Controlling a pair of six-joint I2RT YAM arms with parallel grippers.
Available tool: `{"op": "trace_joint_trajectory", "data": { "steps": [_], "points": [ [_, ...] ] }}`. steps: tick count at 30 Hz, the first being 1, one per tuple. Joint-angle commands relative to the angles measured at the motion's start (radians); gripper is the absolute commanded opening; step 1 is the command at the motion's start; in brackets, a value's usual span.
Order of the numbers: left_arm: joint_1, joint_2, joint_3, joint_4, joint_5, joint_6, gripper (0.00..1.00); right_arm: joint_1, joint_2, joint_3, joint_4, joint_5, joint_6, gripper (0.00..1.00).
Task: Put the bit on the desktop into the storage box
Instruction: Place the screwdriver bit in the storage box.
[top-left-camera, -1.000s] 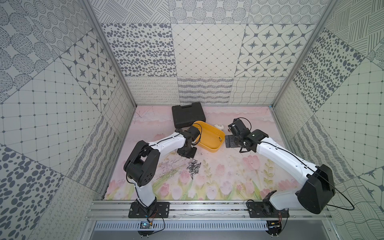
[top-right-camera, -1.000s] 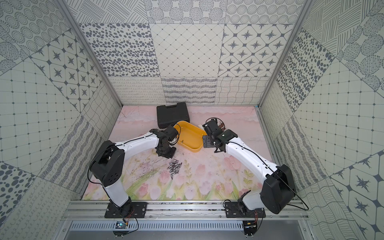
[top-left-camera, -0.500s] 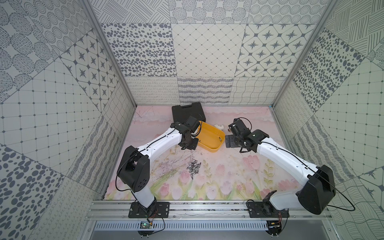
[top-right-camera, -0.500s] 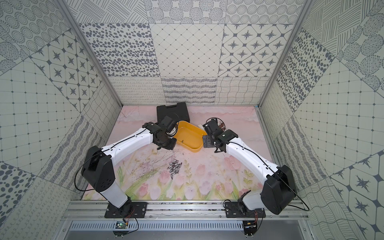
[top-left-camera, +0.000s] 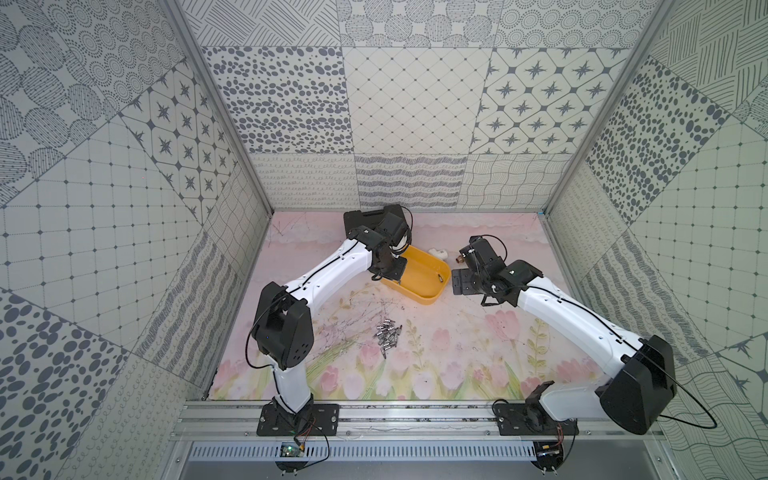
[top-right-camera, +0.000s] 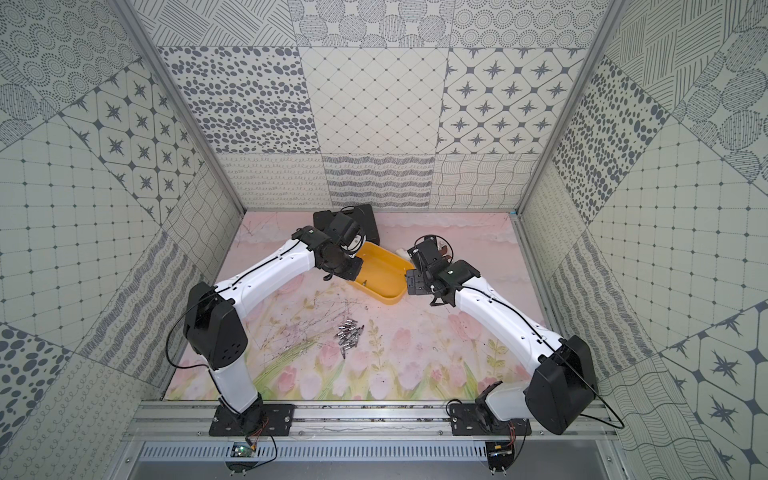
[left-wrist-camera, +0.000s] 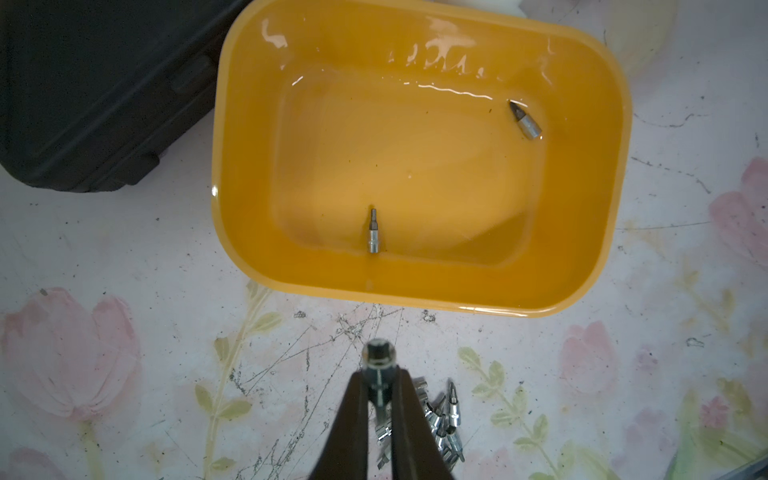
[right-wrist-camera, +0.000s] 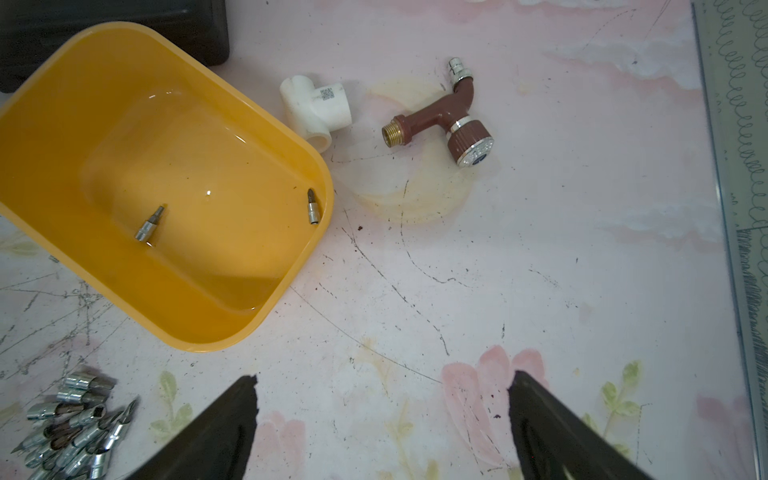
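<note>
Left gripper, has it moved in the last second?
Yes. The left gripper, shut on a bit, has moved away from the pile, toward the case.

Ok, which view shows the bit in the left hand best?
The left wrist view: the bit shows close up but blurred, clamped end-on in the tips of the left hand. In both top views it is too small to make out under the arm's wrist. The right wrist view does not show it at all.
</note>
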Motion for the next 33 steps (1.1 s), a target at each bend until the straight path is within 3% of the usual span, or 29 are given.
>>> {"op": "trace_joint_trajectory", "data": {
  "steps": [1, 20, 33],
  "points": [
    [-0.001, 0.072, 0.089, -0.04, -0.003, 0.06, 0.11, -0.006, -0.021, -0.012, 0.026, 0.002, 0.015, 0.97],
    [0.008, 0.391, 0.341, -0.08, -0.002, 0.088, 0.11, -0.007, -0.062, -0.039, 0.026, 0.016, 0.025, 0.97],
    [0.008, 0.494, 0.376, -0.086, 0.008, 0.08, 0.13, -0.01, -0.073, -0.053, 0.026, 0.022, 0.033, 0.96]
  ]
}}
